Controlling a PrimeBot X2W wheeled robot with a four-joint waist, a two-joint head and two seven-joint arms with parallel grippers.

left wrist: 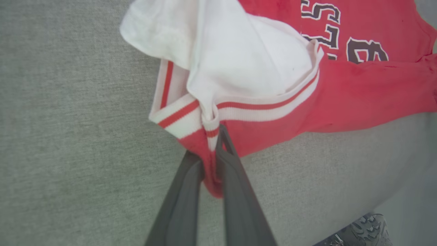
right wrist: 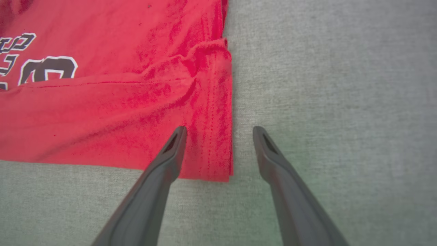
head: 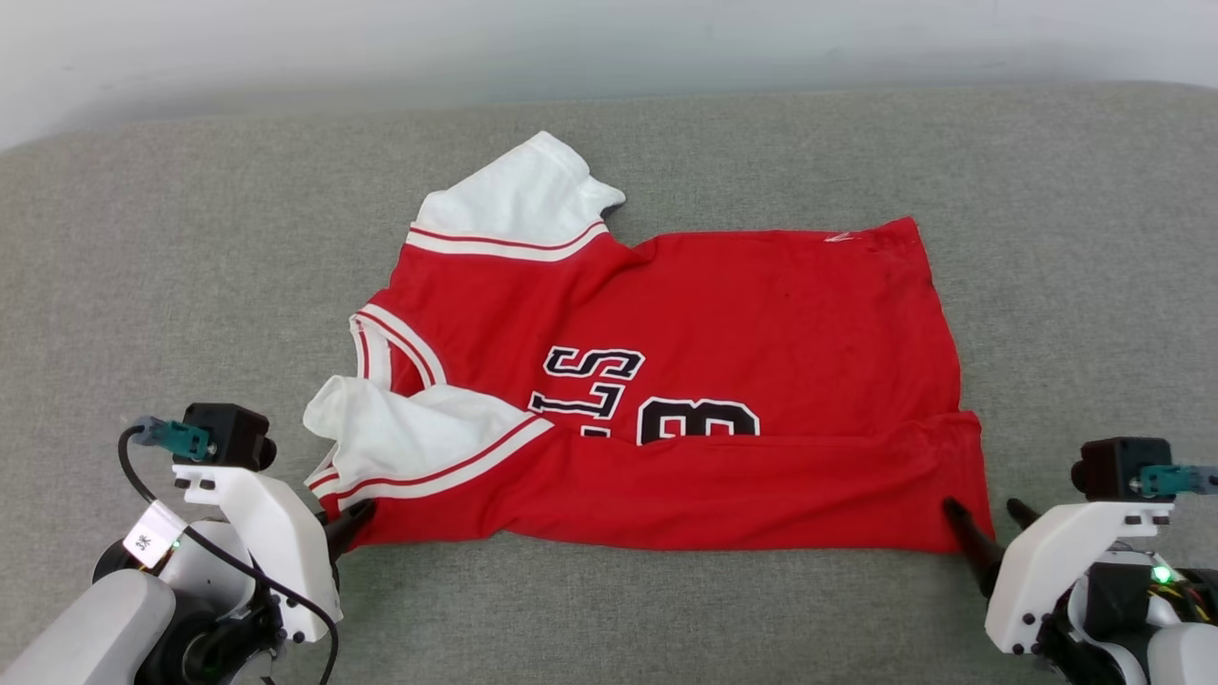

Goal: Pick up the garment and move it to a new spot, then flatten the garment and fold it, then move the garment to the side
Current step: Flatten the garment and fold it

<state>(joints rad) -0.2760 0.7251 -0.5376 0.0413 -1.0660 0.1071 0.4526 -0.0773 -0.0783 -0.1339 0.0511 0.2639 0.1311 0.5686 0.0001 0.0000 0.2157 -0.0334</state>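
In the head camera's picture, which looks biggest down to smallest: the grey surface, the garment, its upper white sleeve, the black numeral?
Largest to smallest: grey surface, garment, upper white sleeve, black numeral, whose lower part a fold hides.

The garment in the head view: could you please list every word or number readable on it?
"S" and "L": black letters, sideways, on the garment; the rest is folded under.
Digit beside them: half under the fold; "8" or "3", cannot tell.
White tag on the left arm: too small.
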